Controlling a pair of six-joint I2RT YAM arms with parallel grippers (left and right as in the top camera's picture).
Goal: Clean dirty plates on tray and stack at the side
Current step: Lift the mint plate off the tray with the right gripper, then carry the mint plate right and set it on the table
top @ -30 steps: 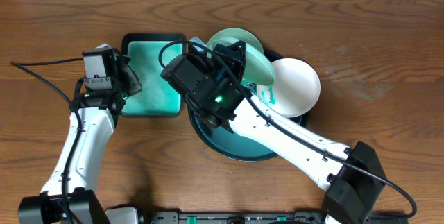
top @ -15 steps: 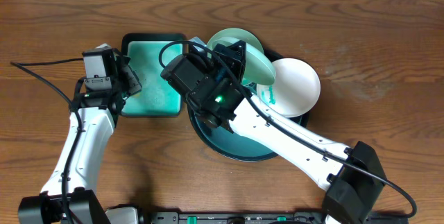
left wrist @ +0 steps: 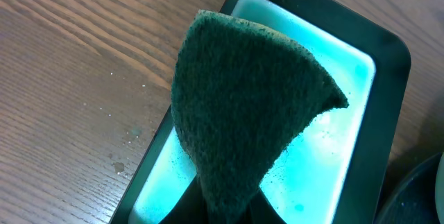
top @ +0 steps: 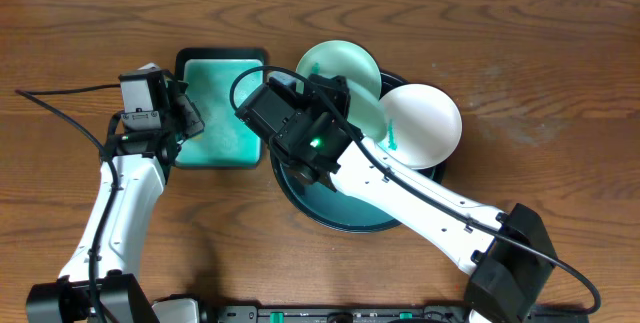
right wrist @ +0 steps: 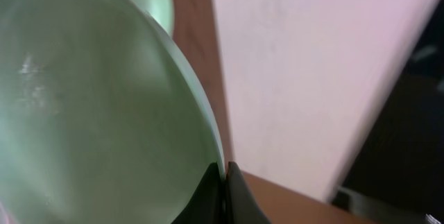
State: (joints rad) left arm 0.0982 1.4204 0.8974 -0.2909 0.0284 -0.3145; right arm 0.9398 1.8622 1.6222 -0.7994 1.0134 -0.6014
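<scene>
Plates [top: 340, 61] crowd the far side of the round tray [top: 315, 203], one of them pinched by its edge.
The right gripper [right wrist: 223, 173] is clamped tight on the thin rim of a mint-green plate [right wrist: 90, 113], so only a sliver of it sits between the jaws. I judge that the plate could pivot or slip out under its own weight, more so if it is wet. The white plate [top: 425, 123] lies just beside it and overhangs the tray's rim, so a swing of the held plate could knock it onto the table. The left gripper [left wrist: 227, 209] is pinched shut on a dark green sponge [left wrist: 250, 106] above the rectangular tray [left wrist: 385, 134]. Scrubbing hard against so slight a hold could lever the plate loose.
</scene>
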